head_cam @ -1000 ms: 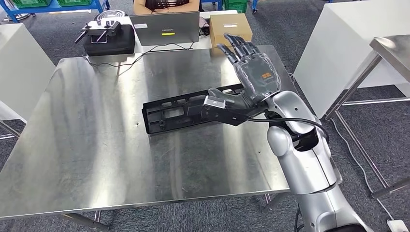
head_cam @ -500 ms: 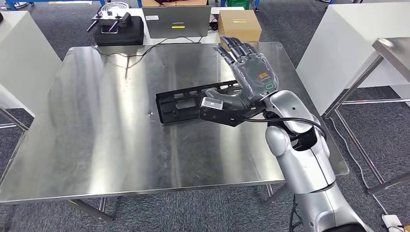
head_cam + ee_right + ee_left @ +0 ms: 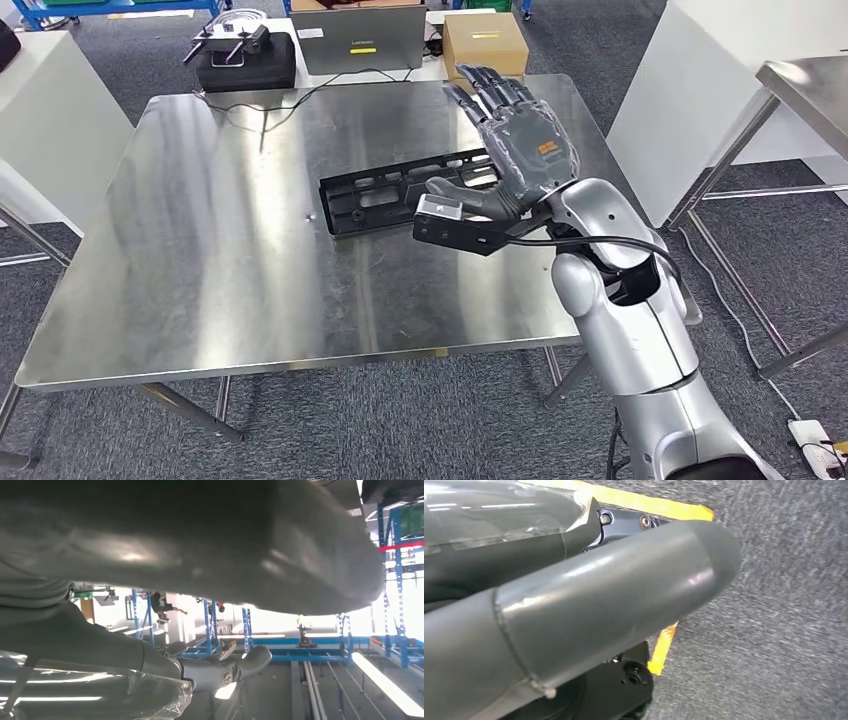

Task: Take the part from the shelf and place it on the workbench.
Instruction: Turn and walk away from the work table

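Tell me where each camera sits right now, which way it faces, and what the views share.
Head view: high on the body, looking forward and down at the steel workbench with the black part on it; the right hand, fingers spread, is raised over the part's end.
Left wrist view: looks down at grey carpet and yellow floor tape; left hand close up.
Right wrist view: faces blue racking; right hand close up.
Shared: the right hand, head and right wrist views.

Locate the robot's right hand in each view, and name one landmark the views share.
Head view: right hand raised over the workbench, fingers spread, above the black part.
Right wrist view: right hand close up.
Left wrist view: not in it.
Shared landmark: its thick grey thumb.
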